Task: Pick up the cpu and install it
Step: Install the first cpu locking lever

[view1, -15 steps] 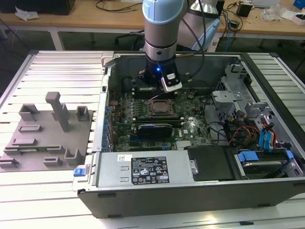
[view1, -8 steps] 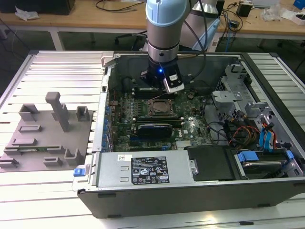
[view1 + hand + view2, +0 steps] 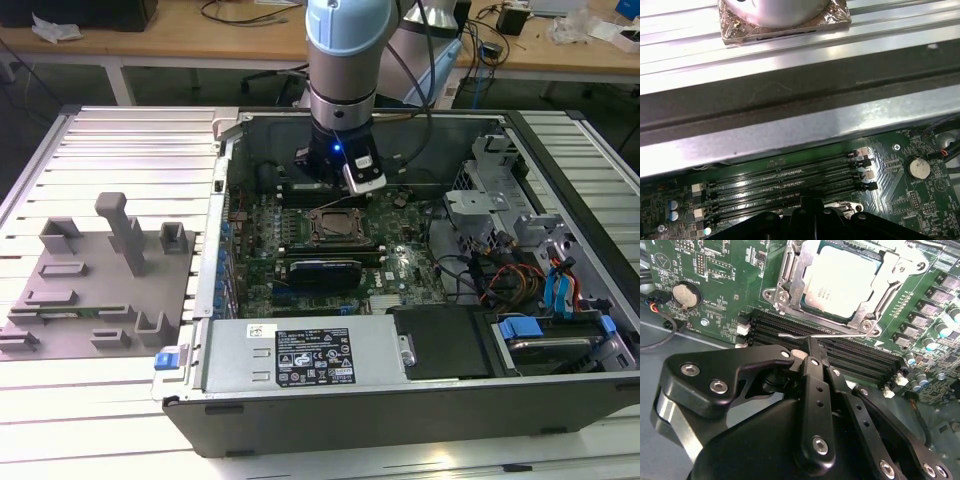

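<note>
In the second wrist view the cpu [image 3: 845, 282] sits in its socket frame [image 3: 790, 270] at the upper middle, beyond my gripper [image 3: 810, 347]. My fingers [image 3: 816, 360] are pressed together over the memory slots [image 3: 850, 355], holding nothing.

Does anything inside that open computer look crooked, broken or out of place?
Nothing stands out. The cpu lies flat and square in its socket frame on the motherboard, and the end effector hangs over the memory slots beside it.
</note>
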`<state>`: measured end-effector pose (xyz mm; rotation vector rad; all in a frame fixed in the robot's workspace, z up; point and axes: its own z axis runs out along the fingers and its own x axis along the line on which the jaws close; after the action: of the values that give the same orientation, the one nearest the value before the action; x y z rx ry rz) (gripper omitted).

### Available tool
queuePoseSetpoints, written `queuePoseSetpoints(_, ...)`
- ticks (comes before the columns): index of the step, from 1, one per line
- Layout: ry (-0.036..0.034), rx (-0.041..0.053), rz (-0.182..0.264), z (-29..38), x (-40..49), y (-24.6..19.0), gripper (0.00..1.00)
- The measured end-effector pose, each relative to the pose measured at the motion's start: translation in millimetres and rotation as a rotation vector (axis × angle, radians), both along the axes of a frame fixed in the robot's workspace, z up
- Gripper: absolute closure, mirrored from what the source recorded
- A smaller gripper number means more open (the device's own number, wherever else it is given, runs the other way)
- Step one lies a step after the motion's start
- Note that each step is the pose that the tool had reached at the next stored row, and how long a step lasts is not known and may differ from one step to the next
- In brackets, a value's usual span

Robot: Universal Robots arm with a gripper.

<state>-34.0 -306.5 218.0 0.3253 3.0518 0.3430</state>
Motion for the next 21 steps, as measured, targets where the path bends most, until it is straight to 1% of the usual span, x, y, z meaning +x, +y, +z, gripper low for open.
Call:
queuePoseSetpoints(5,-0.0002,0.0003,0.000,-0.3,0.1,0.0,0.89)
queuePoseSetpoints(10,-0.0002,0.0001,-0.010,-2.9,1.0,0.0,0.89)
queuePoseSetpoints(13,-0.0001,0.0000,-0.020,-5.5,1.8,0.0,0.89)
queuePoseSetpoints(15,-0.0002,0.0000,-0.030,-8.8,2.6,0.0,0.89)
queuePoseSetpoints(21,-0.0002,-0.0002,-0.054,-15.8,3.6,-0.1,0.89)
